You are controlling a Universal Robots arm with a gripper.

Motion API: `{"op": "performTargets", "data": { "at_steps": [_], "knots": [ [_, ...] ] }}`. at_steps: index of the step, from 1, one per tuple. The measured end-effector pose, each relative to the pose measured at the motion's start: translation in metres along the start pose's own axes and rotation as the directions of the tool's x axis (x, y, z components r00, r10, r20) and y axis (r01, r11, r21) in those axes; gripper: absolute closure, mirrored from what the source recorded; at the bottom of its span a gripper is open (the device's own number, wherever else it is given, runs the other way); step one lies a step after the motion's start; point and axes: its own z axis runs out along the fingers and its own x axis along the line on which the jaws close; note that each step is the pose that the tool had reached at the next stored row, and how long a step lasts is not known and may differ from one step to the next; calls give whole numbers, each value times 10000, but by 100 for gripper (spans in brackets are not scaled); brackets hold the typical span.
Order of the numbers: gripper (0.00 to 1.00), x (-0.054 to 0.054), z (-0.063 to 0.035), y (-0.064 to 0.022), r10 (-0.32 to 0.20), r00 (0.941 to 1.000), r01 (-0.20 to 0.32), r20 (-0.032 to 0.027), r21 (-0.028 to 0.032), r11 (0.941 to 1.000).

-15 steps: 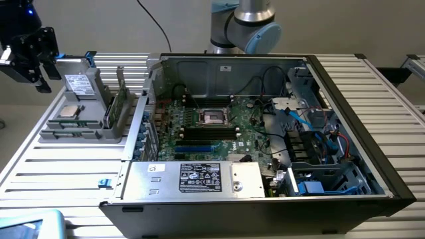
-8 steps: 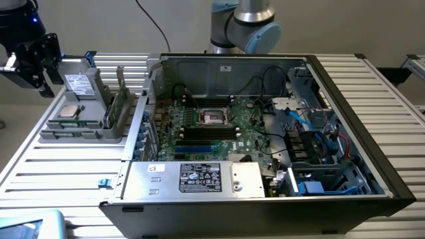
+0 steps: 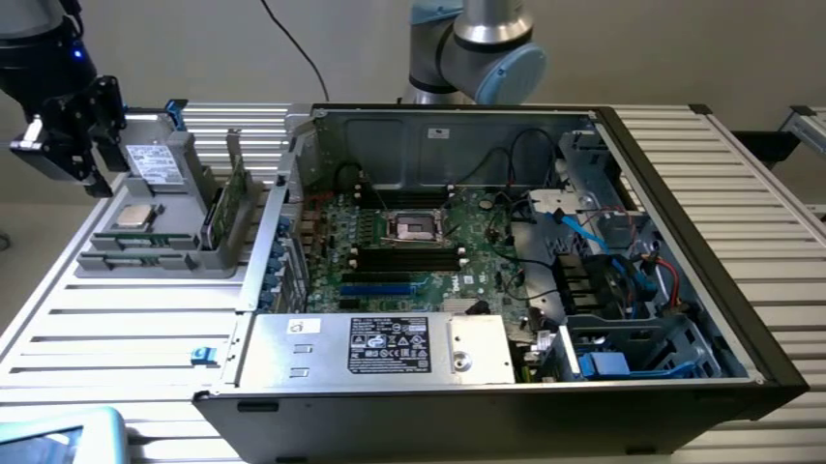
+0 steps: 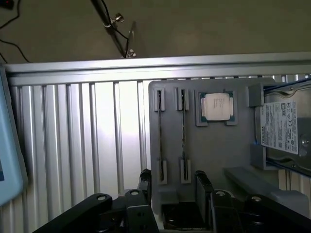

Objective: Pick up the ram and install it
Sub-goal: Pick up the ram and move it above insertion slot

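Ram (image 4: 183, 138) stands on edge in the slots of the grey tray (image 4: 218, 150): two slim sticks side by side, neither gripped. Over the tray's near end hangs the gripper (image 4: 174, 180), fingers apart and empty, roughly in line with the sticks. Beyond them on the tray sits the processor (image 4: 216, 107). Well apart from the tray, the motherboard's black slots (image 3: 406, 255) appear vacant. Judged step: approach for pick-up. A sound grasp calls for the fingers to straddle one stick's thin faces.

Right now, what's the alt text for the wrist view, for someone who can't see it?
The gripper, black fingers open, hovers above a grey parts tray on a ribbed metal table. The tray holds two ram sticks on edge, a square silver processor beside them and a labelled hard drive.
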Motion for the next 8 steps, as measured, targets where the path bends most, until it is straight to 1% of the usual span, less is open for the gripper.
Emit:
{"op": "performTargets", "data": {
  "at_steps": [3, 8],
  "knots": [
    [51, 4, 54, 41, -1, 10000, 1, 1, 31, 10000],
    [51, 7, 145, 53, -2, 10000, 2, 1, 36, 10000]
  ]
}}
